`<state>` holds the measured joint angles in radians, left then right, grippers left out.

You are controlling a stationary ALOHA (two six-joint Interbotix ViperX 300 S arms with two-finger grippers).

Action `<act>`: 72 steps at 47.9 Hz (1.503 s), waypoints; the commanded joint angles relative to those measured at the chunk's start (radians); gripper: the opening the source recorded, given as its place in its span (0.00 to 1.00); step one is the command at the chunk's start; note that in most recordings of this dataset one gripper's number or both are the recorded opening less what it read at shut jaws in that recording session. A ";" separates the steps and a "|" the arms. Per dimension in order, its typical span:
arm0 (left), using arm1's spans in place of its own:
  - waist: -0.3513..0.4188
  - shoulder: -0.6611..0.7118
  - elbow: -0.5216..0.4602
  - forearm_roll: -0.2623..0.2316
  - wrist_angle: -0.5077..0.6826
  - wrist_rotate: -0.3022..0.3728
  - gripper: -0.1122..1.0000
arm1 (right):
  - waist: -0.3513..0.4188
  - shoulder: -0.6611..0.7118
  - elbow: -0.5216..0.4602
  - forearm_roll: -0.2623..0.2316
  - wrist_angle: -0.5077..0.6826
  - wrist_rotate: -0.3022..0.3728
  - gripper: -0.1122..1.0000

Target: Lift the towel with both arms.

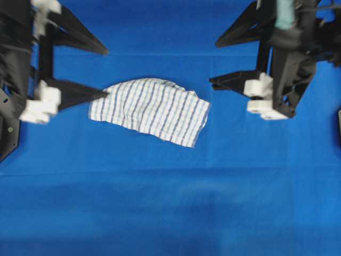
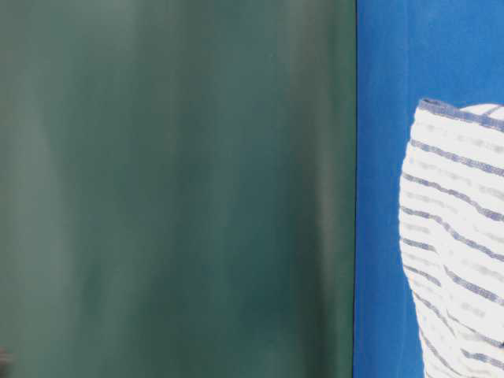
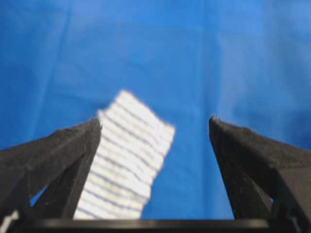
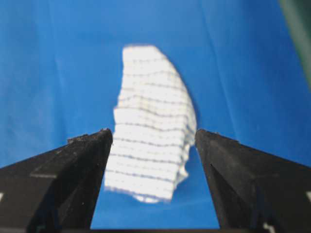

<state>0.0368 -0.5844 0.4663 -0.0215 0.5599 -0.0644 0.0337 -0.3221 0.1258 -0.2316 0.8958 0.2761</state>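
Towel (image 1: 151, 109) lies loose on blue cloth (image 1: 170, 202), left tool (image 1: 106, 73) and right tool (image 1: 214, 62) both spread apart.

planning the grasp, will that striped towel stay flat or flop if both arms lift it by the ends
The towel will likely sag between the grips: it already lies rumpled, with a humped top edge and soft folds. It looks thin and light, so weight should be no problem. Pushed, it would probably bunch up on the blue cloth rather than slide.
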 commanded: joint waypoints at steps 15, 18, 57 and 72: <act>-0.041 0.114 0.250 -0.002 -0.156 0.014 0.91 | 0.021 0.101 0.281 0.002 -0.334 0.117 0.72; -0.041 0.127 0.282 0.002 -0.173 0.017 0.91 | 0.021 0.137 0.313 0.002 -0.408 0.133 0.72; 0.028 0.503 0.545 0.005 -0.643 0.129 0.91 | 0.011 0.540 0.324 0.009 -0.729 0.146 0.72; 0.043 0.534 0.535 0.003 -0.643 0.163 0.90 | 0.008 0.626 0.290 0.018 -0.730 0.146 0.72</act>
<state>0.0752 -0.0460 1.0124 -0.0184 -0.0813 0.0966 0.0445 0.3114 0.4387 -0.2163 0.1749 0.4203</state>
